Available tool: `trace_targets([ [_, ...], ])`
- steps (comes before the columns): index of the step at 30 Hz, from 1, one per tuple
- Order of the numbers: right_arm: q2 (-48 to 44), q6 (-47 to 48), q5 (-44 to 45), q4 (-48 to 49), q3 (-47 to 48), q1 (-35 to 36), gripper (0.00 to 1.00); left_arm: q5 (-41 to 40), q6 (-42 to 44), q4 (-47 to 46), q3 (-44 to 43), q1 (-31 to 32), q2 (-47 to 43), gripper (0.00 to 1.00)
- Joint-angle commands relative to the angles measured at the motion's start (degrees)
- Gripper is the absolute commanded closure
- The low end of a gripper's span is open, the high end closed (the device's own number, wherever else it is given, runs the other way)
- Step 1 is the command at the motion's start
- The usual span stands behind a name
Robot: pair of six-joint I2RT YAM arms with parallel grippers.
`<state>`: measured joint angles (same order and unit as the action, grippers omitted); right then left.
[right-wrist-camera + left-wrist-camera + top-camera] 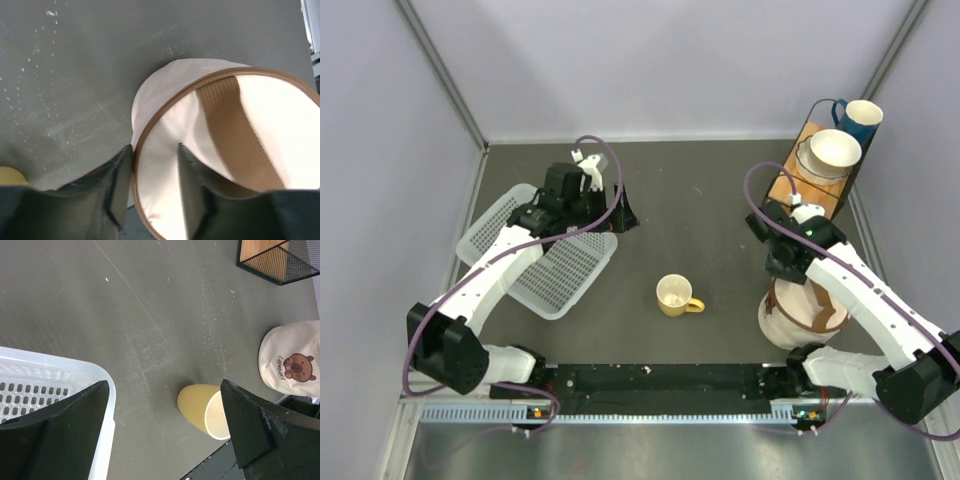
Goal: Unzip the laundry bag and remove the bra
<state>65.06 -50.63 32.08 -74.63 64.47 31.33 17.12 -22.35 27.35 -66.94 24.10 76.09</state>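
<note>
Dark grey table (700,200): my left gripper (164,390) gapes wide, empty, by white basket (60,365); my right gripper (155,150), narrowly parted, straddles laundry bag (165,85) trim.

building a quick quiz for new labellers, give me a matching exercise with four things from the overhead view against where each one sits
Things:
1. laundry bag
2. yellow mug
3. white lattice basket
4. wire rack

Places, in the top view:
A. far right corner
B. left side
C. centre
D. near right side

Pairs: 1-D, 2-C, 3-B, 4-A
</note>
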Motion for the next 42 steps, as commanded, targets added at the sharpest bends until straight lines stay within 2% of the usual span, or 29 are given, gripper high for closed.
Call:
trace_targets([
  [1,0.4,-0.6,1.2,1.6,0.2,0.0,0.7,0.5,0.8,-2.7,-2.7,0.2,0.2,0.01],
  [2,0.4,-0.5,1.3,1.4,0.4,0.0,0.77,0.5,0.8,-2.7,-2.8,0.2,0.2,0.01],
  [3,0.4,-0.3,1.8,1.4,1.0,0.0,0.94,0.5,0.8,-2.8,-2.9,0.2,0.4,0.01],
  [4,0.2,0.2,1.8,1.4,1.4,0.0,1.0,0.5,0.8,-2.7,-2.9,0.2,0.3,0.01],
  [9,-0.2,2.7,2.2,1.5,5.2,0.6,1.0,-0.1,0.9,-2.7,-3.2,0.2,0.1,0.01],
  [14,0.8,4.1,5.2,1.7,10.6,7.0,1.0,-0.6,1.2,-2.7,-3.4,0.2,-0.1,0.01],
  [19,7.4,6.8,8.3,3.3,17.5,12.6,1.0,-1.8,1.3,-2.5,-3.7,0.2,0.1,0.01],
  [23,15.0,13.2,9.4,12.3,24.0,15.2,1.0,-1.7,0.4,-2.3,-4.2,0.2,0.3,0.01],
  [28,26.1,23.2,5.5,22.0,30.3,16.6,1.0,-1.7,-0.2,-1.3,-4.7,0.1,-0.4,0.01],
  [32,31.9,27.3,-3.5,26.5,35.7,16.9,1.0,-4.5,-0.2,0.1,-4.9,0.0,-2.3,0.01],
  [33,32.6,27.5,-4.7,26.6,36.9,17.2,0.82,-6.3,-0.1,0.2,-4.9,-0.2,-2.8,0.01],
  [34,32.9,28.0,-5.5,26.8,37.7,17.6,0.6,-6.6,0.0,0.2,-4.9,-0.5,-3.2,0.01],
  [35,32.8,28.2,-6.3,27.0,38.8,18.4,0.29,-6.6,-0.1,0.2,-5.1,-1.0,-3.7,0.01],
  [37,31.4,28.5,-7.5,27.8,38.9,18.5,0.17,-6.1,-0.3,0.2,-5.4,-1.2,-3.6,0.01],
  [42,21.7,29.4,-3.7,29.3,34.0,18.4,0.17,-2.2,-3.2,-1.1,-4.1,-1.2,-2.1,0.01],
])
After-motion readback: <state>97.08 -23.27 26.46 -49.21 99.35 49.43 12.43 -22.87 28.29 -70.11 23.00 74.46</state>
